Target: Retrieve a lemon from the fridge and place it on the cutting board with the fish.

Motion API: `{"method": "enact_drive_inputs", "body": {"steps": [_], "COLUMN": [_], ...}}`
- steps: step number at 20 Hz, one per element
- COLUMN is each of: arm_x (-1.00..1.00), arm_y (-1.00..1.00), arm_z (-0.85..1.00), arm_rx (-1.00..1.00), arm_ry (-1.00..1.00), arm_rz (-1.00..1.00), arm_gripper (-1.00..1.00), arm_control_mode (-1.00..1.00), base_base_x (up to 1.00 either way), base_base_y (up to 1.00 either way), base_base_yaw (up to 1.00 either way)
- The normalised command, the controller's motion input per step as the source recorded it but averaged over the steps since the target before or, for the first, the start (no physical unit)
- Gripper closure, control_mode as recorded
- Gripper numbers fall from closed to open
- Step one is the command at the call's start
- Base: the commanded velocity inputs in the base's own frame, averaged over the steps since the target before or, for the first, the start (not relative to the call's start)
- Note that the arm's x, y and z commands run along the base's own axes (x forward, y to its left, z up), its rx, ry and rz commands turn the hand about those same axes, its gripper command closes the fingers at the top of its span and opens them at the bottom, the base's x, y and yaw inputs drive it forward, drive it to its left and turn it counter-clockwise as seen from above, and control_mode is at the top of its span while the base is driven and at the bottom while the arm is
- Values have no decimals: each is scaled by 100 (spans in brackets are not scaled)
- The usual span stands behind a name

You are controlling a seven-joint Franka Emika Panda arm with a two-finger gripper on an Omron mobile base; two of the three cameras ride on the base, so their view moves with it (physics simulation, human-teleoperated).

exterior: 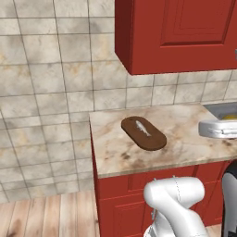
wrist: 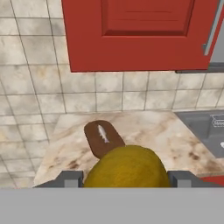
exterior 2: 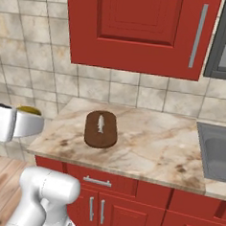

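The lemon (wrist: 127,167) sits clamped between the two fingers of the gripper (wrist: 126,180), big and ochre at six o'clock in the hand view, with a dark fingertip showing on either side of it. The grip looks snug, so the fruit should travel without rolling out.

The cutting board (exterior 2: 101,129) lies flat on the marble counter (exterior 2: 155,147), near its left end, and the fish (exterior 2: 100,123) rests on the board's far half. That leaves the near half of the brown wood bare, a sensible landing spot for the fruit. From the hand camera, the board (wrist: 103,138) sits at about eleven o'clock from the lemon, just beyond it, so I judge the arm is carrying its load in toward the board and has yet to lower it.

In the right base view the hand hangs off the counter's left edge at nine o'clock, a sliver of yellow showing on top of it, though that part is cropped and hard to read. A sink (exterior 2: 217,152) lies well apart at three o'clock.
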Motion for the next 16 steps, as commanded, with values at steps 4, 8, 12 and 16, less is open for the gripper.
{"method": "enact_drive_inputs", "body": {"steps": [4,8,12,16], "arm_x": [40,41,38,33], "arm_y": [-2,0,0,0], "arm_z": [-47,-51,-54,-51], "arm_rx": [1,0,0,0], "arm_ry": [23,20,9,5], "arm_rz": [0,0,0,0], "arm_gripper": [100,100,100,100], "arm_control_mode": [-100,-100,-100,-100], "base_base_x": [0,0,0,0], "base_base_y": [0,0,0,0], "base_base_yaw": [0,0,0,0]}}
